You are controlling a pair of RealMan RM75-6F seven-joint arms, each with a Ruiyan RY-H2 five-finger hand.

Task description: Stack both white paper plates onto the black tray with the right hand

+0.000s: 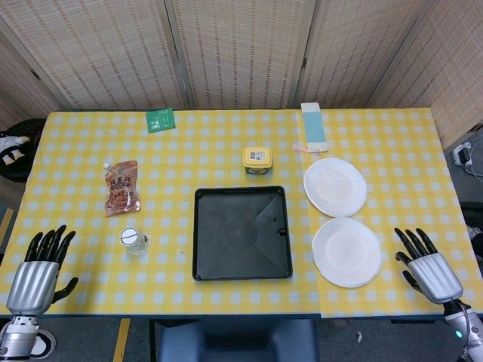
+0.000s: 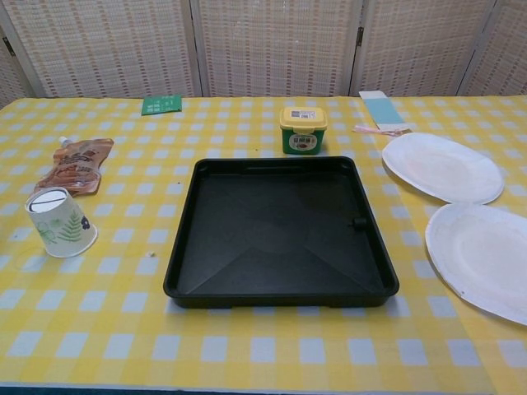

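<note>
The black tray (image 1: 241, 234) (image 2: 280, 234) lies empty at the table's middle front. Two white paper plates sit to its right: the far plate (image 1: 335, 186) (image 2: 442, 167) and the near plate (image 1: 346, 252) (image 2: 483, 259), almost touching. My right hand (image 1: 427, 265) hovers at the table's front right corner, fingers spread, holding nothing, a short way right of the near plate. My left hand (image 1: 39, 268) hangs at the front left corner, fingers also spread and empty. Neither hand shows in the chest view.
A yellow-lidded tub (image 1: 258, 159) stands just behind the tray. A paper cup (image 1: 135, 241) and a brown pouch (image 1: 121, 187) lie to the left. A green packet (image 1: 160, 119) and a teal-and-white box (image 1: 313, 124) rest near the back edge.
</note>
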